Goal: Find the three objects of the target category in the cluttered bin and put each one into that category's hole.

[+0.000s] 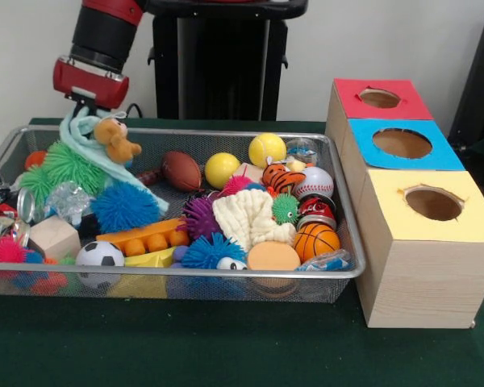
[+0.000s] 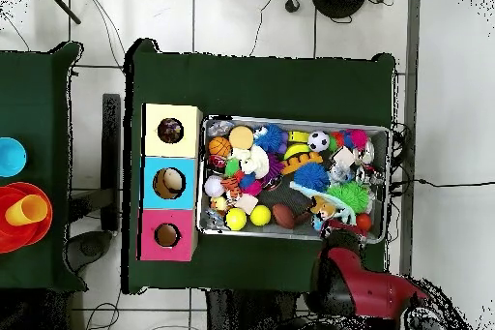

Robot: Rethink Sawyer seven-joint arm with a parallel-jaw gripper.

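The wire mesh bin [image 1: 226, 273] is full of toys. A whitish-grey wrinkly wad [image 1: 68, 199] lies at its left, below the gripper. A crinkly wad with dots [image 1: 329, 260] lies in the front right corner. Another crinkly wad [image 1: 302, 148] sits at the back right. My gripper [image 1: 85, 113] is over the bin's back left corner, shut on the mint waffle towel [image 1: 105, 165]. The towel hangs from it down into the bin, and its fingers are hidden behind the cloth. The yellow-topped box's hole [image 1: 433, 203] is right of the bin and also shows in the overhead view [image 2: 170, 131].
A teddy bear [image 1: 117, 139] rests on the lifted towel. The cream waffle towel [image 1: 246, 218] lies mid-bin among balls and spiky toys. The blue-topped [image 1: 402, 143] and red-topped [image 1: 379, 97] boxes stand behind the yellow one. Cups [image 2: 24, 208] stand on a side table.
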